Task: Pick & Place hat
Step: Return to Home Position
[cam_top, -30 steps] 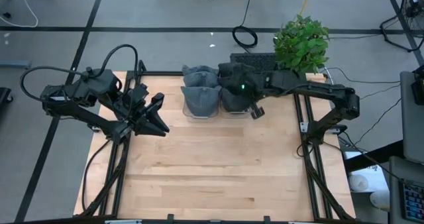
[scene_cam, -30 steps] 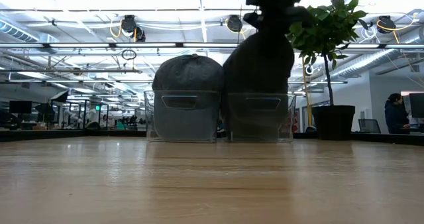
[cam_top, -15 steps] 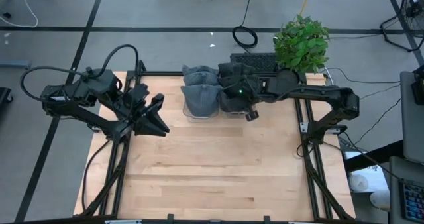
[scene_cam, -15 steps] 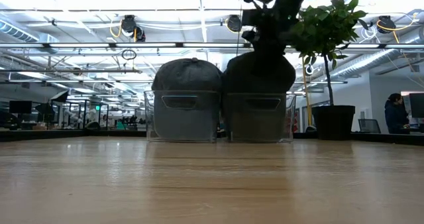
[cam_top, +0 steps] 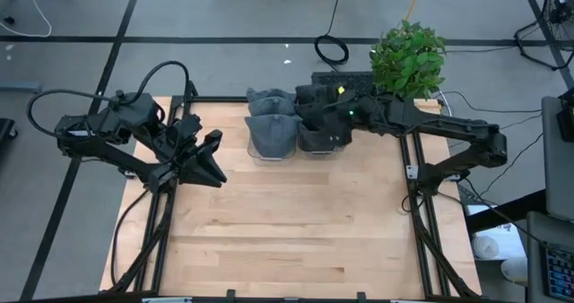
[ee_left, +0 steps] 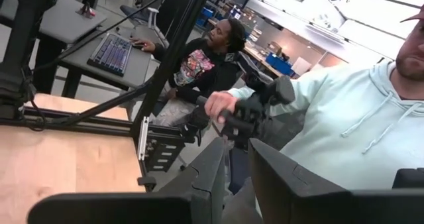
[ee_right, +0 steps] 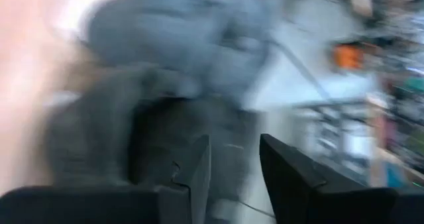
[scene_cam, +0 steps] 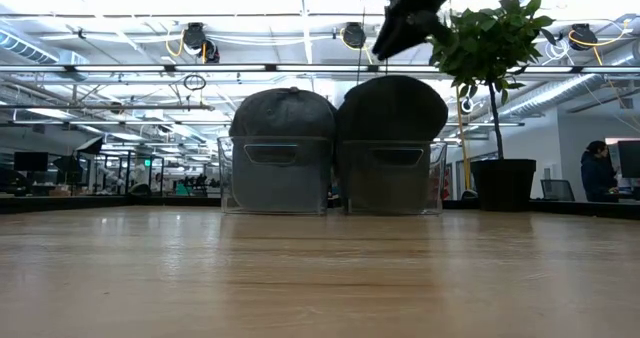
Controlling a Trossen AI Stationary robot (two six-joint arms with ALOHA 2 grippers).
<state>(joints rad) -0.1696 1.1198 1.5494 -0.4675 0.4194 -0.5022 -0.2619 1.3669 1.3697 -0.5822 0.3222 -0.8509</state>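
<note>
While right gripper hangs above the right bin, fingers parted, empty | right bin: black caps heaped past rim | left bin: grey caps | left gripper: table's left side, fingers slightly parted, empty.

I see the surface as pale wood planks, smooth, with a low sheen and visible grain. The left bin and right bin are clear, glossy plastic. The grey caps and the black cap look like matt cloth. My left hand has dark, matt, plastic-looking fingers.
</note>
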